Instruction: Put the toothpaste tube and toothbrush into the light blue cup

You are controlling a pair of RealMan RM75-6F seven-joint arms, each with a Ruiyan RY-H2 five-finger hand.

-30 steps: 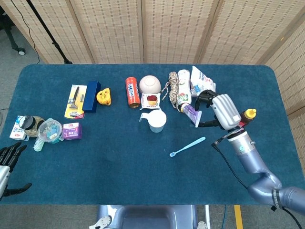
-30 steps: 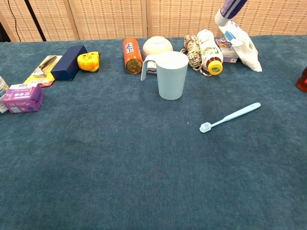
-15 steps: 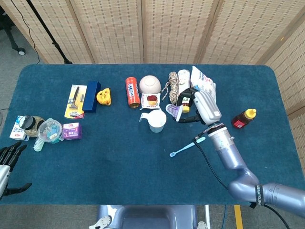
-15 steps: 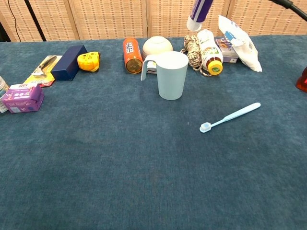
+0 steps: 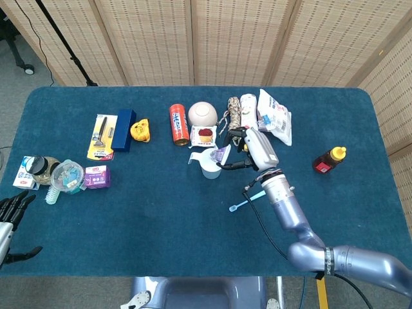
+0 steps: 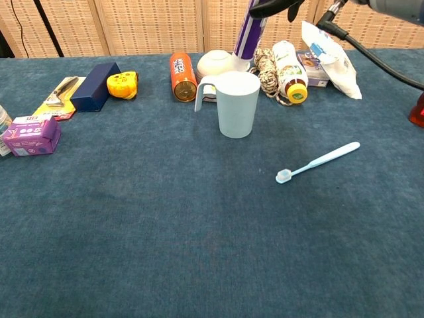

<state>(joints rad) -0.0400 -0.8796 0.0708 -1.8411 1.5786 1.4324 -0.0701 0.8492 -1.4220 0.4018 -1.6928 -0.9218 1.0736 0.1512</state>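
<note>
The right hand (image 5: 252, 147) grips the purple-and-white toothpaste tube (image 6: 248, 32), fingers wrapped around its upper part, and holds it cap-down just above the rim of the light blue cup (image 6: 237, 103). In the chest view the tube hangs nearly upright, slightly tilted, with its white cap end at about the level of the cup's far rim; whether the cap is inside the mouth or just behind it cannot be told. In the head view the tube's purple end sits over the cup's opening.

The cup stands upright on the blue table (image 5: 161, 219), handle to the robot's left. The light blue toothbrush (image 6: 317, 162) lies flat on the cloth, well apart from the cup on the robot's right, bristle head toward the robot.

The left hand (image 5: 11, 215) rests at the near left edge of the table, holding nothing, its dark fingers spread apart.

Behind the cup lie an orange can (image 6: 181, 75) on its side, a white bowl (image 6: 217, 63) upside down, a coil of rope (image 6: 268, 71), a white bottle with a yellow cap (image 6: 289, 70) and a white bag (image 6: 328, 58). Further left are a yellow tape measure (image 6: 122, 84), a dark blue box (image 6: 96, 86), a packaged razor (image 5: 102, 136) and a purple pack (image 6: 30, 134). A red sauce bottle (image 5: 329, 159) stands at the right
</note>
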